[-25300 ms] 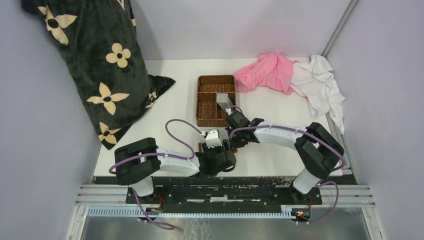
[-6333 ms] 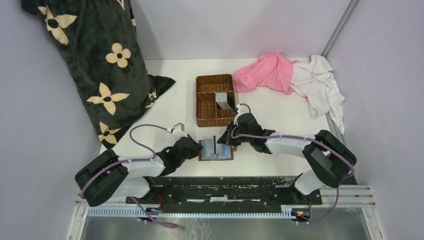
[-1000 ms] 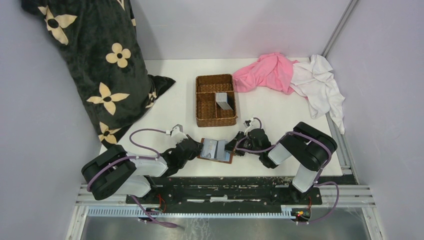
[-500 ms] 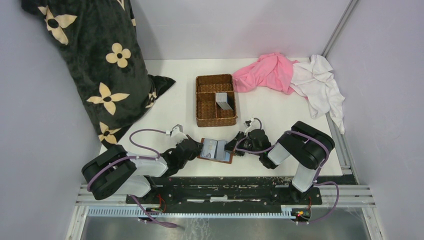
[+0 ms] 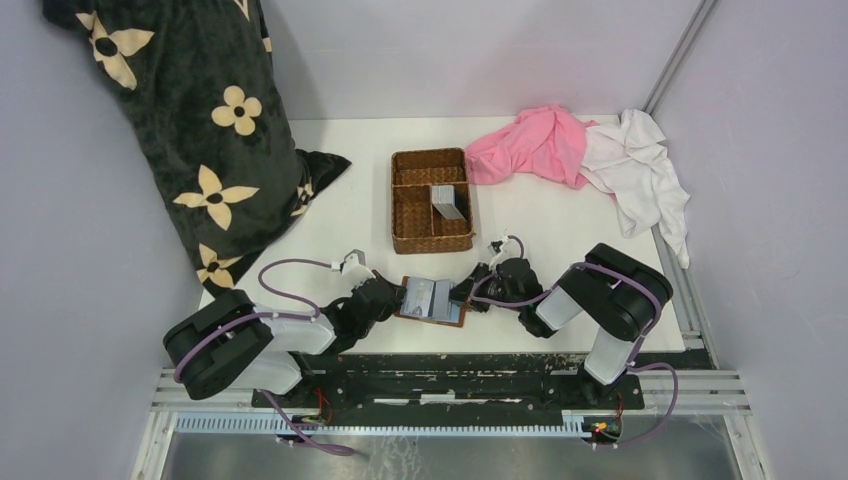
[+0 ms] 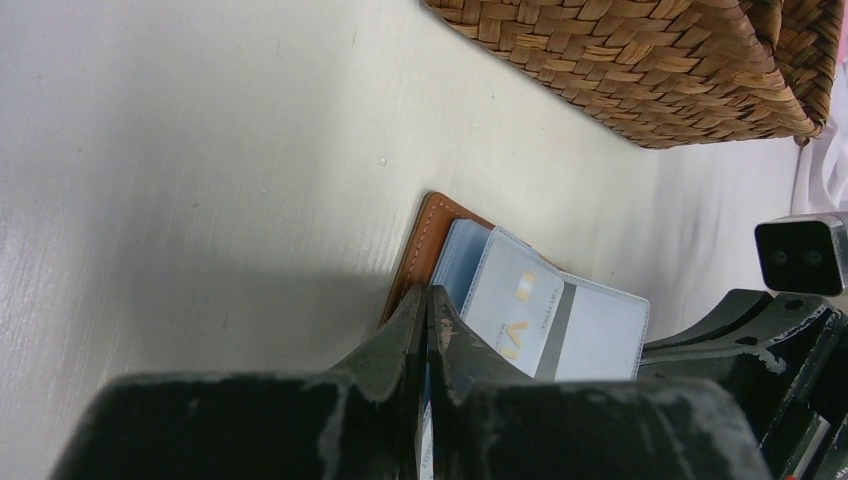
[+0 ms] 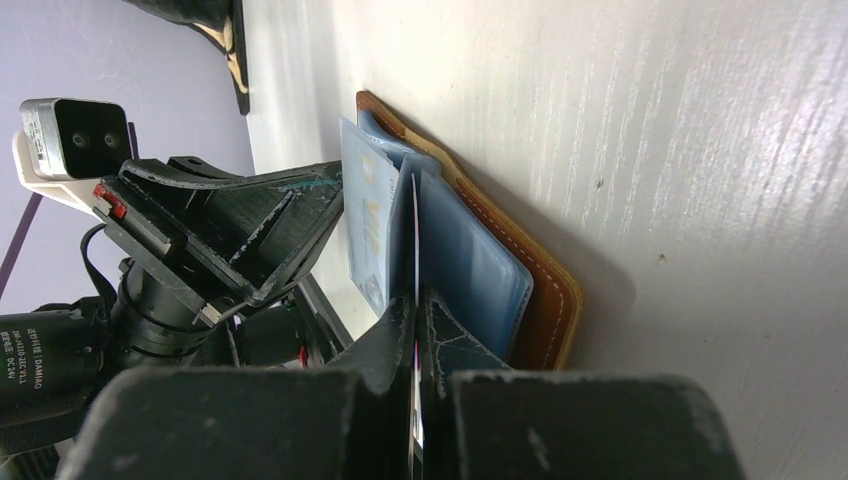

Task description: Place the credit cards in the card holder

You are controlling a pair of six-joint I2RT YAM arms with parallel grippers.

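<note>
Card holder (image 6: 416, 235) lies between arms; left gripper (image 6: 428, 295) pinches its left edge; right gripper (image 7: 415, 300) clamps credit card (image 7: 415, 225) edge-on, aimed into it.

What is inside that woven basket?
The basket holds a small stack of grey cards in its right compartment. Whatever lies beneath that stack is covered.

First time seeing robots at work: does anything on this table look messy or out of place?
The crumpled pink cloth and white cloth lie heaped at the far right corner, and a black flower-print blanket slumps along the left side. Nothing looks spilled or damaged.
</note>
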